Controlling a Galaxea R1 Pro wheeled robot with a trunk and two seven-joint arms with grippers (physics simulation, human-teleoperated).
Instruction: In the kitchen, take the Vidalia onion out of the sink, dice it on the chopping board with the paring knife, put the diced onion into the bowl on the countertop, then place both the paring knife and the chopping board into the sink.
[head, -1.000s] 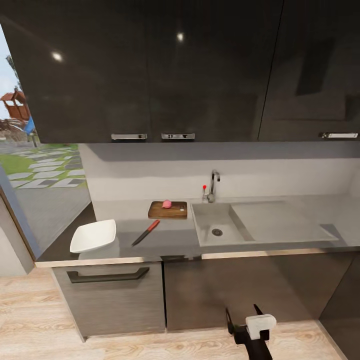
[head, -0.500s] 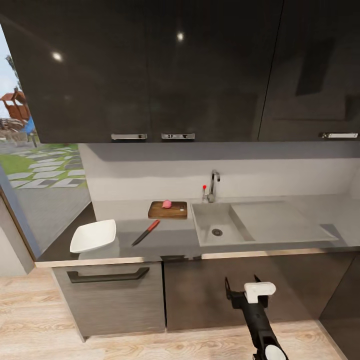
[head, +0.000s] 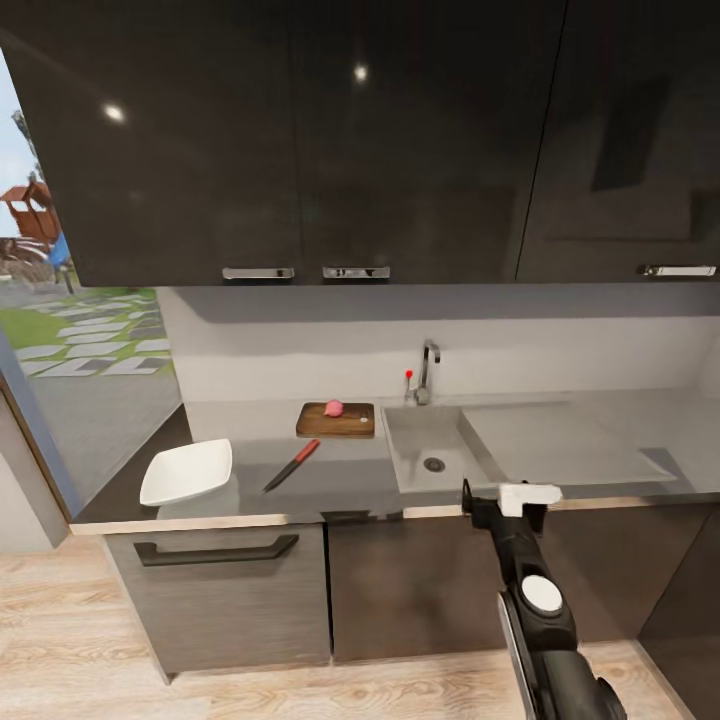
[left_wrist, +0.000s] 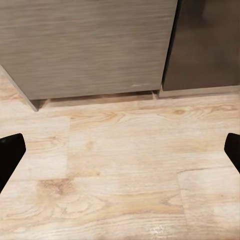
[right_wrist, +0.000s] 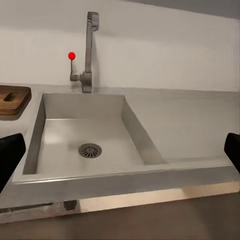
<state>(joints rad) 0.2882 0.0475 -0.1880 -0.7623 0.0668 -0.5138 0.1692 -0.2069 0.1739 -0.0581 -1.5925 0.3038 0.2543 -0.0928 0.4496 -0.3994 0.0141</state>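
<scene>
- Right gripper (head: 505, 497) hangs at the front edge of the table (head: 330, 480), just before the sink (head: 430, 445). In the right wrist view its fingers (right_wrist: 10, 155) sit at opposite edges of the frame, so they are wide apart with nothing between them.
- My reading of that pose: the arm faces the basin head-on, but the basin shows only its round drain (right_wrist: 90, 149), so there is nothing in there for me to collect.
- The Vidalia onion (head: 334, 408), count one, sits on the chopping board (head: 336, 420), at about 11 o'clock from the right gripper. It looks whole, so I judge dicing not yet done.
- Chopping board, count one, lies flat just beside the sink's rim, probably set there for short carries both ways. Its corner shows in the right wrist view (right_wrist: 12, 100).
- Paring knife (head: 292, 465), count one, lies on the table near the board, at 7 o'clock of it, apart from it. The handle reads red here.
- Bowl (head: 187, 472), count one, white, sits near the table's end and a little behind the front edge. I would treat it as easy to knock.
- Tap (right_wrist: 90, 50) and red-knobbed lever (right_wrist: 72, 56), one each, stand behind the basin.
- Left gripper (left_wrist: 120, 150) points at the wood floor (left_wrist: 120, 190) below the lower cabinets. Its fingers (left_wrist: 10, 150) are also spread wide and empty, which I read as parked.
</scene>
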